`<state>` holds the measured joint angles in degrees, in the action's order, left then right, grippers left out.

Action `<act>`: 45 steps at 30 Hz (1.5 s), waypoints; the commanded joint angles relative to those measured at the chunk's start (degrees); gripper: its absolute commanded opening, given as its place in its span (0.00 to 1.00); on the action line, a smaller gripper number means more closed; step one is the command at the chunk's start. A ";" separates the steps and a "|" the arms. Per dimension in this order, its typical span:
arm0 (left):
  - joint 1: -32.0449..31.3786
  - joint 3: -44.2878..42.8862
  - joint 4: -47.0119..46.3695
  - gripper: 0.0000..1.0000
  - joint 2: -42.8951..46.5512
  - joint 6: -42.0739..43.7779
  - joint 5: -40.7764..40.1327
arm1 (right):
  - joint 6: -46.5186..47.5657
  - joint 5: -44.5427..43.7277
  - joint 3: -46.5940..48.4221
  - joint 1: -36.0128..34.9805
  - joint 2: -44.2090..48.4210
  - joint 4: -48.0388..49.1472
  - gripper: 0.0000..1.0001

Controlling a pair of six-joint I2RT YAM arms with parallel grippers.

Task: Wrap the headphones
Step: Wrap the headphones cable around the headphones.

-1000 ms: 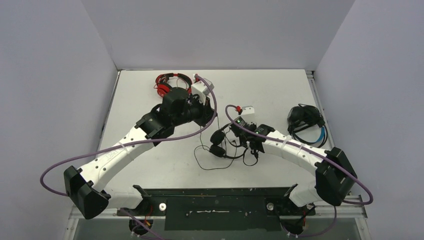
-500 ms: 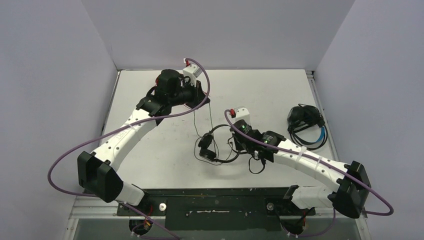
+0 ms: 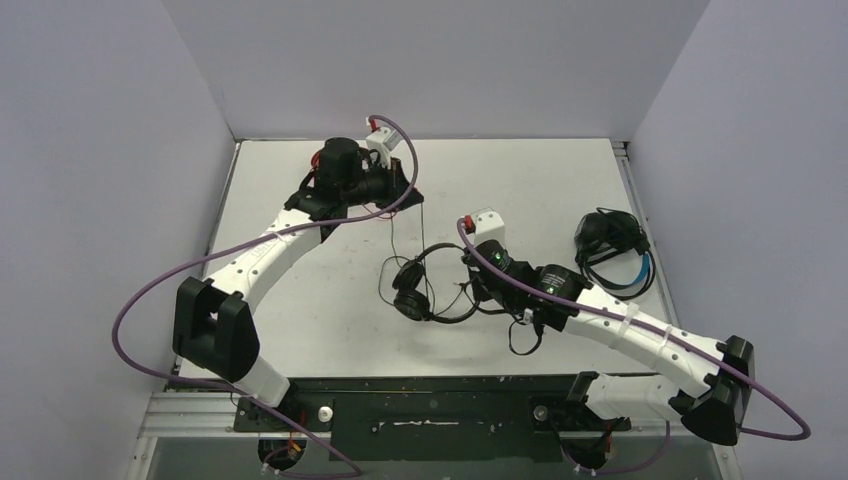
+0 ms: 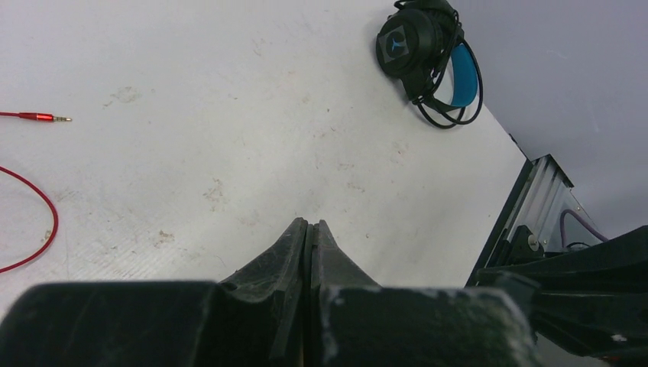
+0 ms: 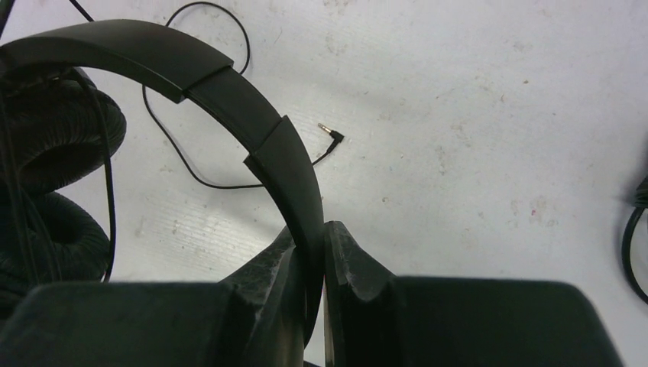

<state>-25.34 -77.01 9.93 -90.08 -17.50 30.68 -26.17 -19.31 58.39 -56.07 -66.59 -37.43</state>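
Observation:
The all-black headphones (image 3: 412,292) are at the table's middle. My right gripper (image 3: 474,286) is shut on their headband (image 5: 229,99); the ear cushions (image 5: 53,145) show at the left of the right wrist view. Their thin black cable (image 3: 392,235) runs up to my left gripper (image 3: 408,196), whose jaws (image 4: 311,224) are pressed shut on it. The cable's plug (image 5: 330,135) lies loose on the table. The red headphones (image 3: 322,158) are mostly hidden behind the left arm; their red cord (image 4: 34,202) and plug (image 4: 38,117) lie on the table. The blue-band headphones (image 3: 610,245) sit at the right.
The blue-band headphones also show in the left wrist view (image 4: 428,57), near the table's right edge. Grey walls close in the table on the left, back and right. A black rail (image 3: 430,395) runs along the near edge between the arm bases.
My left gripper has swung toward the back, drawing the black cable out. My right gripper has lifted the black headphones higher.

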 commanded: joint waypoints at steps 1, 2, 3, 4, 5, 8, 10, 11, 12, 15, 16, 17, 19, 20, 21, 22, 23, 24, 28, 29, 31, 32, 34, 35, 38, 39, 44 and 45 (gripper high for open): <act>2.41 3.40 -16.44 0.00 2.43 -0.38 -6.45 | 1.13 2.44 5.39 -1.67 4.44 -5.25 0.00; 2.67 4.77 -18.15 0.00 3.13 -1.04 -7.73 | 1.26 2.74 5.99 -1.65 4.45 -6.01 0.00; 2.98 6.04 -19.92 0.00 3.76 -1.84 -8.64 | 1.36 3.21 6.52 -1.67 4.45 -6.55 0.00; 3.71 7.17 -21.61 0.00 4.17 -2.84 -8.81 | 1.39 3.97 7.03 -1.67 4.45 -6.96 0.00; 4.10 7.95 -23.05 0.00 4.21 -3.80 -8.50 | 1.30 4.74 7.39 -1.59 4.58 -7.05 0.00; 4.68 8.93 -25.72 0.00 3.12 -6.09 -6.05 | 0.98 6.47 8.38 -1.61 5.91 -5.88 0.00; 4.69 9.70 -28.05 0.00 2.43 -7.96 -4.02 | 0.41 7.35 9.63 -1.48 6.70 -5.06 0.00; 4.69 10.37 -29.66 0.00 2.35 -9.12 -3.16 | 0.11 7.97 10.31 -1.37 6.81 -4.66 0.00; 4.69 11.52 -31.47 0.00 2.41 -10.44 -2.56 | -0.09 8.79 10.99 -1.23 6.73 -4.14 0.00; 4.69 14.20 -37.51 0.00 3.29 -13.96 -1.01 | -0.47 11.36 12.48 -0.45 5.19 -3.43 0.00; 4.69 14.81 -39.12 0.00 3.59 -15.06 -0.52 | -0.48 12.01 12.79 0.06 4.54 -3.44 0.00; 4.77 15.47 -40.73 0.00 3.94 -15.98 0.14 | -0.52 12.70 12.95 0.41 4.01 -3.37 0.00; 5.07 16.71 -43.54 0.02 4.59 -17.70 1.39 | -0.59 14.32 13.03 1.28 3.50 -2.74 0.00; 5.39 17.41 -44.68 0.02 4.87 -18.43 1.70 | -0.61 15.63 13.04 1.91 3.53 -1.97 0.00; 5.66 18.04 -45.53 0.02 5.05 -19.42 1.86 | -0.74 17.07 13.05 2.53 3.67 -1.20 0.00; 5.99 18.66 -46.12 0.02 5.17 -19.99 1.97 | -0.94 18.65 13.06 3.45 3.92 -0.47 0.00; 6.26 19.30 -46.61 0.03 5.26 -20.43 2.24 | -1.24 21.19 13.11 4.44 4.26 0.29 0.00; 6.53 19.84 -47.12 0.04 5.38 -20.81 2.57 | -1.71 23.07 13.15 5.67 4.54 1.07 0.00; 7.23 22.72 -49.97 0.18 6.16 -21.71 3.47 | -4.08 29.41 13.69 10.12 5.22 3.90 0.00; 7.31 23.35 -50.57 0.19 6.53 -21.92 3.46 | -4.65 29.96 14.32 10.62 5.22 4.08 0.00; 7.41 24.39 -51.24 0.20 7.18 -22.20 3.26 | -5.82 29.48 16.65 10.77 4.68 3.52 0.00; 7.41 24.84 -51.70 0.20 7.49 -22.40 3.19 | -6.35 28.63 18.50 10.93 4.18 2.44 0.00; 7.41 26.06 -53.34 0.20 8.02 -23.19 3.15 | -7.01 26.63 22.80 11.02 2.60 -0.50 0.00; 7.41 26.87 -54.70 0.19 8.32 -23.89 3.27 | -7.47 25.40 25.26 11.19 1.73 -2.13 0.00; 7.25 29.78 -59.14 0.19 8.97 -25.78 4.04 | -8.99 23.49 30.92 11.79 -0.21 -5.02 0.00; 7.24 30.93 -60.96 0.19 9.23 -26.62 4.12 | -9.91 22.96 32.41 12.04 -0.70 -5.39 0.00; 6.42 36.01 -66.18 0.17 11.03 -28.22 3.07 | -15.56 21.62 37.36 13.88 -2.62 -5.42 0.00; 6.06 36.51 -66.21 0.17 11.35 -28.05 2.91 | -16.54 21.21 38.01 14.11 -2.92 -5.40 0.00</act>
<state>-18.37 -42.19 -48.86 -81.47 -44.21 34.33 -36.23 4.43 92.47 -43.11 -68.14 -44.01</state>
